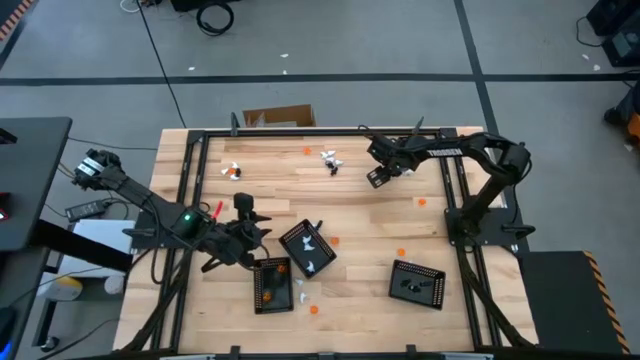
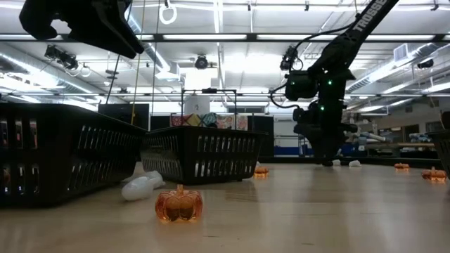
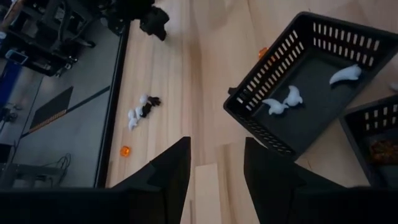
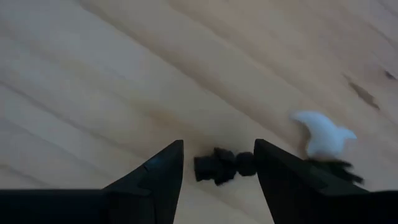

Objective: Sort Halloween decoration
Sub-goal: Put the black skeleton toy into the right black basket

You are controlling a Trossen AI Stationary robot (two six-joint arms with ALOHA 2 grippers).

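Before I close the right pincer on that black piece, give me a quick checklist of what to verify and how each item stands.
1. Right pincer open: ok, its two dark fingers stand apart.
2. Black piece lined up between the fingers: ok in the right wrist view, it lies in the gap.
3. Pincer low enough to grip: ok, its fingers are down close to the table.
4. Neighbours out of the way: not ok, a white piece lies close beside the target.
5. Left pincer clear of the move: ok, it is open, holds nothing and sits near the tray with white pieces, far from the right arm.
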